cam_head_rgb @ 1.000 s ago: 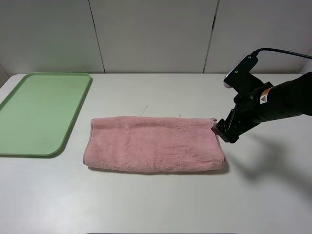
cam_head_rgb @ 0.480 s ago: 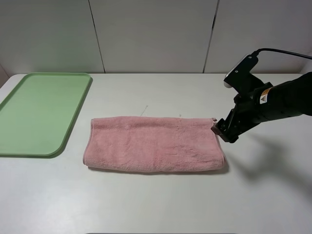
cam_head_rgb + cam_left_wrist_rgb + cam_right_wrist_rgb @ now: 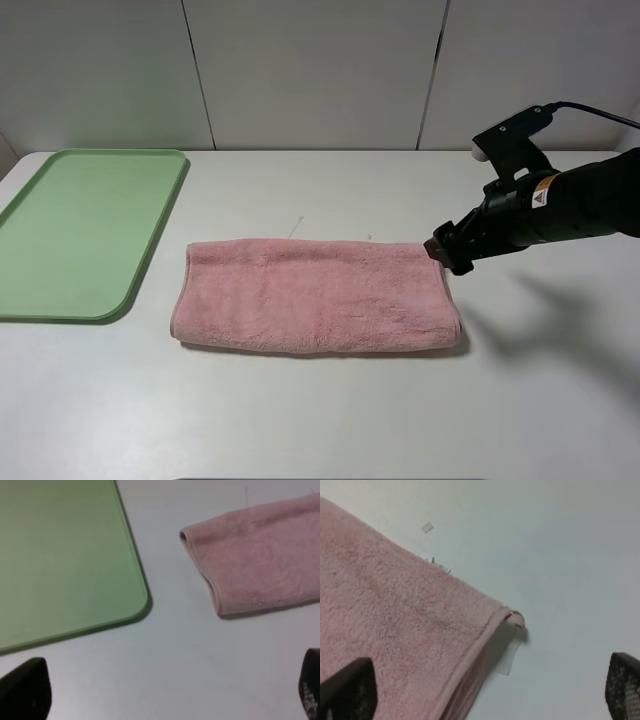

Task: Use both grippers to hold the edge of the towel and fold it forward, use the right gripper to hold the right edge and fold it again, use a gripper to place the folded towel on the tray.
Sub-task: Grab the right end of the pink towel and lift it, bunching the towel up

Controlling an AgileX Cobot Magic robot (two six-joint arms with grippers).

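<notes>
The pink towel (image 3: 315, 295) lies folded once into a long strip in the middle of the white table. My right gripper (image 3: 447, 250) hovers at its far right corner, jaws open and empty. In the right wrist view the right gripper (image 3: 485, 690) has its black fingertips (image 3: 347, 687) spread wide, with the towel (image 3: 395, 615), its hem (image 3: 480, 650) and the loop tag (image 3: 515, 617) between them. The left arm is outside the high view. Its wrist view shows the left gripper (image 3: 167, 692) open above bare table, near the tray (image 3: 60, 555) and the towel's left end (image 3: 250, 555).
The light green tray (image 3: 80, 230) lies at the table's left side, a short gap from the towel. A thin thread (image 3: 297, 226) and a small scrap (image 3: 427, 527) lie on the table behind the towel. Grey wall panels stand behind the table.
My right gripper has shifted back and slightly left, from beside the towel's right end to its far right corner, and the wrist has turned. The towel has not moved.
</notes>
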